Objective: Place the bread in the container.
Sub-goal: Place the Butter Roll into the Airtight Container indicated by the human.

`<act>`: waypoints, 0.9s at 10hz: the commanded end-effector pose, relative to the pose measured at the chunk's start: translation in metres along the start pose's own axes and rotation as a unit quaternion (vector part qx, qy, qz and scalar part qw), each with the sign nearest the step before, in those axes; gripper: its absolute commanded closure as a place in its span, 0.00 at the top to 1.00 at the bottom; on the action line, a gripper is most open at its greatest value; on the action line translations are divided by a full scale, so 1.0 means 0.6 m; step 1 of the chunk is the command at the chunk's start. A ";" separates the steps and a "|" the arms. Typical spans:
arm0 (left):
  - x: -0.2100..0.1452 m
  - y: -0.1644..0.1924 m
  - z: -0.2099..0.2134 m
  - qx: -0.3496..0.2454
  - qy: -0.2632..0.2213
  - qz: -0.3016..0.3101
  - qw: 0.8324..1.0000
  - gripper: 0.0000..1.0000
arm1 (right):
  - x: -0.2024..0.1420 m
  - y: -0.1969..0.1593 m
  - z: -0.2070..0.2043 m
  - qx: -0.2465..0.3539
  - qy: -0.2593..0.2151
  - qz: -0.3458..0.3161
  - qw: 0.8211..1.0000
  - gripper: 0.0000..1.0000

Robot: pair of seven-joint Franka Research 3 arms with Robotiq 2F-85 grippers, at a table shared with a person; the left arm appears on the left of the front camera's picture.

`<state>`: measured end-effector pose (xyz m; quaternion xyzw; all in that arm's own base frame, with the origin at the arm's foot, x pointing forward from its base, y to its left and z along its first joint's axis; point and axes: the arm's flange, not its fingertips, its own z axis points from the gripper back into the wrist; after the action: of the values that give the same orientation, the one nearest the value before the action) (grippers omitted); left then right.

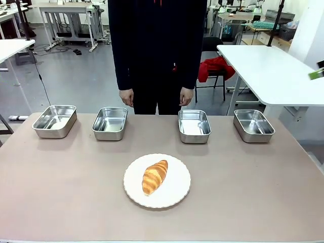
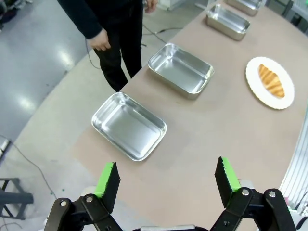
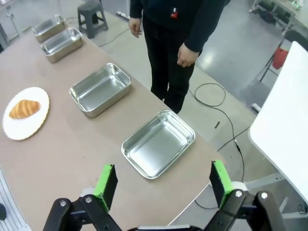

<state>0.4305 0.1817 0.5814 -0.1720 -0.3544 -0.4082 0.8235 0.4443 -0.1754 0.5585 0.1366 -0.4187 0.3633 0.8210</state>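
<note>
The bread [image 1: 155, 176], a golden-brown croissant, lies on a round white plate [image 1: 177, 195] at the middle of the table. Along the far edge stands a row of several shiny steel pans, all empty; which one is the container I cannot tell. My left gripper [image 2: 166, 173] hovers open high and out to the left of the leftmost pan [image 2: 129, 126], with the bread [image 2: 271, 81] far off to its upper right. Out to the right of the rightmost pan [image 3: 158, 143] my right gripper [image 3: 163, 175] is open too, and the bread [image 3: 24, 109] lies far to its left. Both grippers hold nothing.
A person [image 1: 157, 45] in dark clothes stands at the far edge behind the two middle pans [image 1: 110, 123] [image 1: 194, 126], hands [image 1: 126, 96] hanging at the sides. Bare tabletop [image 1: 61, 177] surrounds the plate. A white table [image 1: 273, 71] stands beyond at the right.
</note>
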 end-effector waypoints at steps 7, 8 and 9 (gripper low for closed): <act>-0.044 -0.045 0.085 0.022 -0.091 -0.036 0.995 1.00 | -0.039 -0.032 0.051 0.020 -0.054 -0.007 0.998 1.00; -0.041 -0.049 0.087 0.021 -0.105 -0.034 0.994 1.00 | -0.038 -0.033 0.057 0.017 -0.057 -0.005 0.998 1.00; -0.038 -0.050 0.087 0.023 -0.108 -0.023 0.994 1.00 | -0.036 -0.033 0.061 0.014 -0.059 -0.004 0.998 1.00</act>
<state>0.3772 0.2096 0.6042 -0.1791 -0.4377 -0.3998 0.7852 0.4274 -0.2157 0.5623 0.1712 -0.4446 0.3483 0.8073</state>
